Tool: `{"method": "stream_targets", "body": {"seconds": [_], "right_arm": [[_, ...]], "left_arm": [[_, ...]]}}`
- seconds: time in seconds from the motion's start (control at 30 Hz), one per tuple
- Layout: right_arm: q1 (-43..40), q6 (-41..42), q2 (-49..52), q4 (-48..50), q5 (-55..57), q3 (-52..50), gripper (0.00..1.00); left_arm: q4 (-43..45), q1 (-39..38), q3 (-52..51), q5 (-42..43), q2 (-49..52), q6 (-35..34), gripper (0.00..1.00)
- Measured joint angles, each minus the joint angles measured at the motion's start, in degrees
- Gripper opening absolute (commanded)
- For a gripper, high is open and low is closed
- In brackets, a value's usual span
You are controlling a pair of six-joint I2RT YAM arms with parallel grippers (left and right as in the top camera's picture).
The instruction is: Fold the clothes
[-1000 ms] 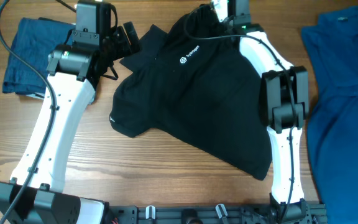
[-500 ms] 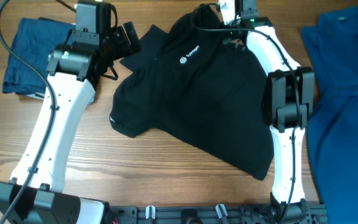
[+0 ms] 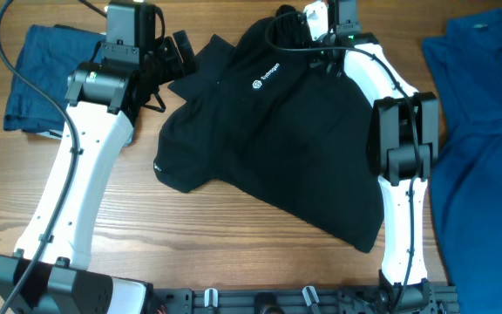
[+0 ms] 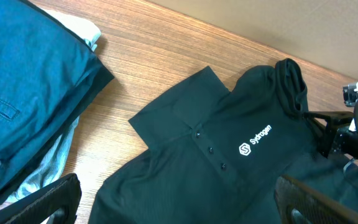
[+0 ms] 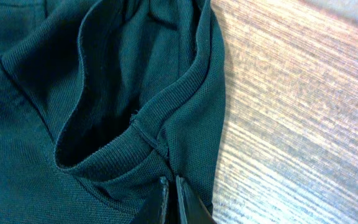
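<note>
Though rumpled, black polo shirt (image 3: 277,148) on table (image 3: 190,235).

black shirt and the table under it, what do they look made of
Black shirt: soft matte knit, probably cotton or a blend; fine pique-like texture and a ribbed edge show. Table: wood or wood-look laminate, streaky grain, slight sheen.

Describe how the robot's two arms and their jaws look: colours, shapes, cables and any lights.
Both the left arm and the right arm have smooth white link shells joined by boxy black joint housings. A thin black cable loops off the left arm; another runs along the right, which shows a small green light. The jaws are dark.
</note>
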Motion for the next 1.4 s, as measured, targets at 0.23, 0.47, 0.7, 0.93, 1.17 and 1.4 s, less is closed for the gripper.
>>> {"method": "stream_targets", "body": {"seconds": [0.23, 0.47, 0.7, 0.93, 1.17, 1.4], "right_arm": [[0.3, 5.0, 0.0, 0.2, 7.3, -0.1, 0.23], [0.3, 9.5, 0.0, 4.5, 15.5, -0.2, 0.65], [1.9, 1.0, -4.8, 0.2, 5.0, -0.2, 0.32], [4.5, -6.2, -5.7, -1.1, 0.0, 0.0, 0.38], [4.3, -8.2, -0.9, 3.5, 0.1, 0.0, 0.31], [4.3, -8.5, -0.5, 5.2, 0.2, -0.1, 0.28]], "left_arm": [[0.0, 0.0, 0.0, 0.0, 0.0, 0.0, 1.00], [0.0, 0.0, 0.0, 0.0, 0.0, 0.0, 1.00], [0.0, 0.0, 0.0, 0.0, 0.0, 0.0, 1.00], [0.0, 0.0, 0.0, 0.0, 0.0, 0.0, 1.00], [0.0, 0.0, 0.0, 0.0, 0.0, 0.0, 1.00], [0.0, 0.0, 0.0, 0.0, 0.0, 0.0, 1.00]]}}
